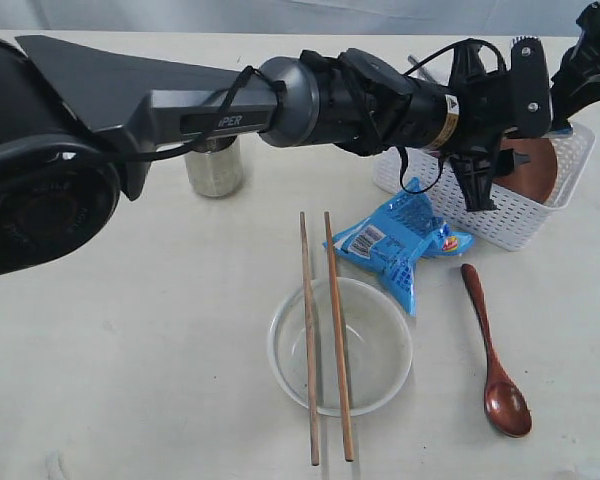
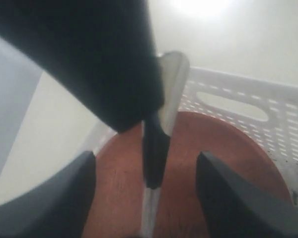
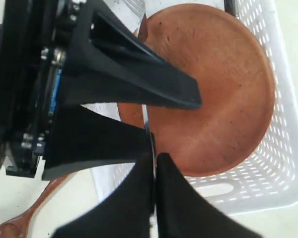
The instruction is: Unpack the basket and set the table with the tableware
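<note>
Crinkled blue snack packet (image 1: 401, 244)

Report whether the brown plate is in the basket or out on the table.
In the basket. The right wrist view shows the brown plate resting inside the white basket, its lattice walls around it.

Dark grey left arm (image 1: 130, 100), silver-grey joint (image 1: 292, 100), looped black cables (image 1: 242, 85), yellow wrist label (image 1: 450, 118), black left hand (image 2: 145, 166)

Left jaws apart, right jaws pinched together
</note>
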